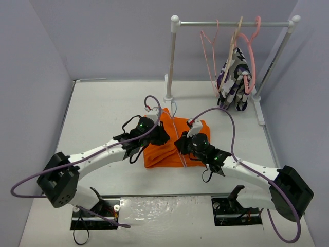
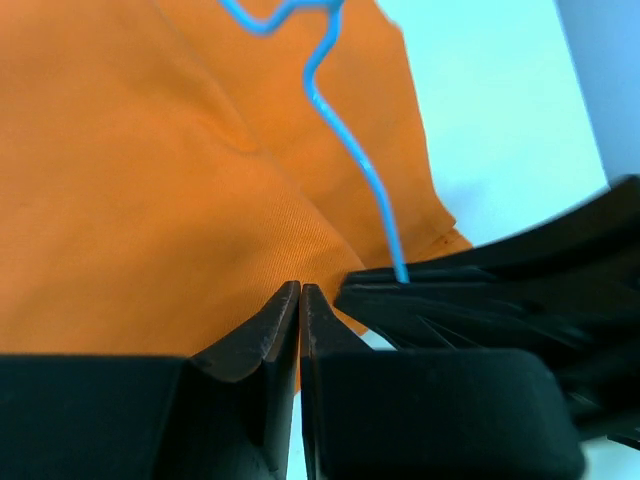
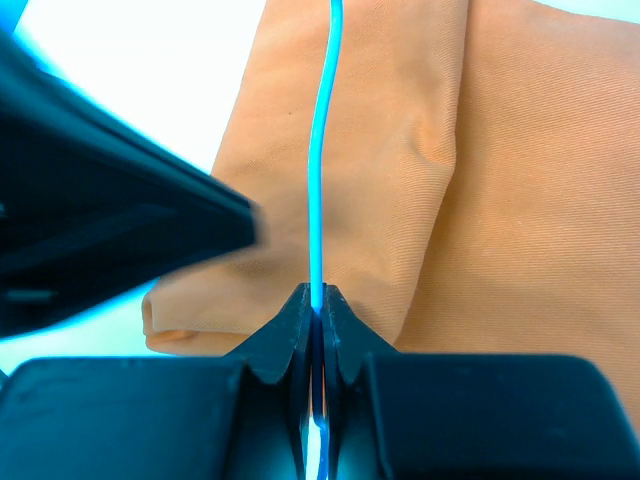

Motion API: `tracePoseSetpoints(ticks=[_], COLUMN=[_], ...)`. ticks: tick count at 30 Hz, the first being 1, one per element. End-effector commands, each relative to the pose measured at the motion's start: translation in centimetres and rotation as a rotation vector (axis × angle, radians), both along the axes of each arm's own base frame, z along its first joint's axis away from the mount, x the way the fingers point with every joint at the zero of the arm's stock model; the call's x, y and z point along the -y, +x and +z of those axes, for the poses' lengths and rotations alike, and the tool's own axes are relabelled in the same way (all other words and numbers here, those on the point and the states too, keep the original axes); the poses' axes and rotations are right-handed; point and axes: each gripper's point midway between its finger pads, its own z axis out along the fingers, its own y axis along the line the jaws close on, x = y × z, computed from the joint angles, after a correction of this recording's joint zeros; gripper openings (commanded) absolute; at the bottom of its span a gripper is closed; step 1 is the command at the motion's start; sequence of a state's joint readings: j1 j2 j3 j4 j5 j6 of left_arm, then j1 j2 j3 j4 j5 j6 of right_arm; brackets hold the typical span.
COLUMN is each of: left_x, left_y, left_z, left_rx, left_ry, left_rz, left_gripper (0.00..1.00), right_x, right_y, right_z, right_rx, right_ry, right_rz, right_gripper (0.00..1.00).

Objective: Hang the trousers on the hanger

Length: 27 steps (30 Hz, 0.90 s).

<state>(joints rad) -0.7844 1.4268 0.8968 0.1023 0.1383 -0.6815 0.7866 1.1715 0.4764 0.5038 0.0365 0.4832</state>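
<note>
The orange trousers [image 1: 164, 152] lie folded on the table between my two arms. The light-blue hanger [image 1: 178, 136] is held up above them as a thin wire. My right gripper [image 1: 183, 146] is shut on that wire; in the right wrist view the hanger [image 3: 320, 150] rises straight out of the gripper [image 3: 317, 292] over the trousers [image 3: 500, 200]. My left gripper [image 1: 163, 135] is shut just left of it, its tips [image 2: 300, 290] low over the trousers [image 2: 150, 180] with nothing seen between them. The hanger [image 2: 350, 140] runs into the right gripper's fingers [image 2: 450, 290] alongside.
A white clothes rail [image 1: 231, 23] stands at the back right, carrying pink hangers [image 1: 209, 56], a beige hanger [image 1: 232, 49] and a purple-white-black patterned garment [image 1: 235, 80]. Its left post [image 1: 170, 62] rises just behind the trousers. Grey walls close in the table.
</note>
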Motion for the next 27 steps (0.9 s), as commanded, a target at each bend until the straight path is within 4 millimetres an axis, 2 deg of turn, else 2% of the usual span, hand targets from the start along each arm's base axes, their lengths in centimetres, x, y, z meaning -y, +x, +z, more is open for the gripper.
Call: tracePoseSetpoints(ticks=[1, 6, 8, 9, 12, 17, 24, 27], left_x=[-3.5, -6.1, -6.6, -6.5, -6.4, -5.7, -4.1, -3.2], left_y=[0.9, 2.1, 2.8, 2.7, 4.0, 5.2, 5.7, 5.5], left_z=[3.6, 4.6, 5.4, 5.3, 6.8, 8.1, 10.2, 10.2], left_rx=[0.105, 0.167, 0.208, 0.215, 0.291, 0.451, 0.675, 0.71], left_ry=[-0.008, 0.004, 0.006, 0.012, 0.006, 0.034, -0.013, -0.037], left_rz=[0.09, 0.132, 0.13, 0.113, 0.07, -0.043, -0.225, -0.337], left_gripper=[0.12, 0.27, 0.37, 0.41, 0.61, 0.79, 0.81, 0.81], right_x=[-2.1, -3.4, -3.9, -3.9, -4.4, -4.7, -5.6, -5.8], right_y=[0.6, 0.6, 0.5, 0.4, 0.3, 0.3, 0.0, -0.1], right_z=[2.1, 2.1, 2.2, 2.1, 2.1, 1.6, 1.6, 1.6], right_rx=[0.058, 0.058, 0.057, 0.056, 0.058, 0.047, 0.041, 0.04], right_ry=[0.097, 0.096, 0.095, 0.093, 0.084, 0.073, 0.071, 0.067], right_rz=[0.024, 0.048, 0.056, 0.058, 0.068, 0.08, 0.132, 0.145], right_gripper=[0.0, 0.0, 0.0, 0.0, 0.0, 0.0, 0.0, 0.0])
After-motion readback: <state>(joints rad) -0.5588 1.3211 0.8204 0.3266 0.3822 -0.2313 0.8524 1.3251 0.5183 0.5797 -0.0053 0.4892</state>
